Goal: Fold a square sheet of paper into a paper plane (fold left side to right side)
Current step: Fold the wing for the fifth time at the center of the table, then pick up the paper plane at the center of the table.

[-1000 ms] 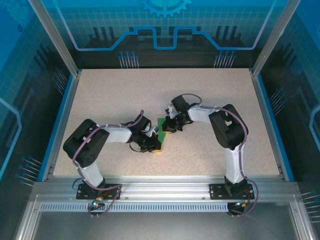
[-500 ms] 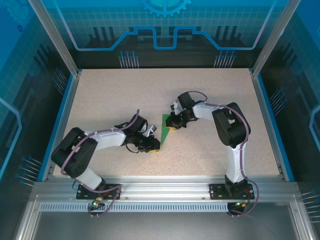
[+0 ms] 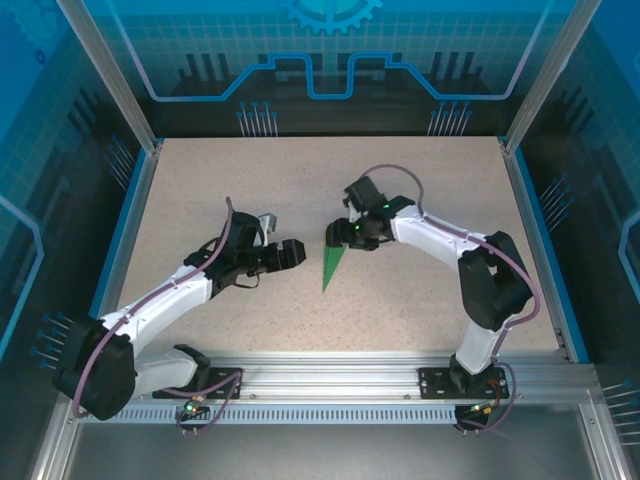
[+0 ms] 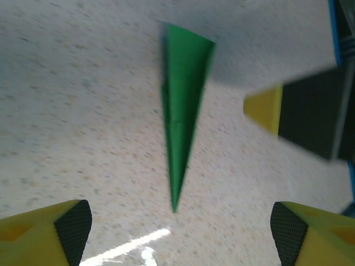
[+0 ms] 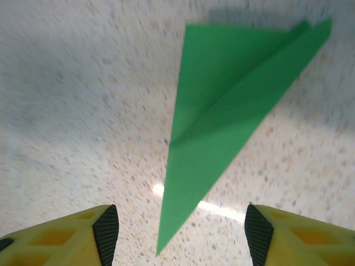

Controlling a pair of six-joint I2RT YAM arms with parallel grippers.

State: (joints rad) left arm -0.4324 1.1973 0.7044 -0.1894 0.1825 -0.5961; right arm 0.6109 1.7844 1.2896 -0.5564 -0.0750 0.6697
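Paper plane: slim green dart lying flat near the middle of the table, free of both claws. In the top view its broad tail is at 12 o'clock and its nose points to about 7 o'clock.
Left gripper: jaws spread wide with nothing between them. It stands at 9 o'clock of the plane, apart from it.
Right gripper: jaws apart and empty. It hovers at the tail end, at 12 o'clock of the plane (from above it cannot be told whether a fingertip touches the paper).
Change: a second ago both claws were closed and bunched on the paper. Since then both have let go; the left claw has lifted away toward 11 o'clock and the right has drawn back toward 12 o'clock.
Shape check: the right wrist view shows layered flaps and a long crease running to the point.
Meaning for the task: the double release suggests the last crease is pressed and the folding is at or near its end.
Risk: with nothing holding it, thin paper may spring open along the crease.
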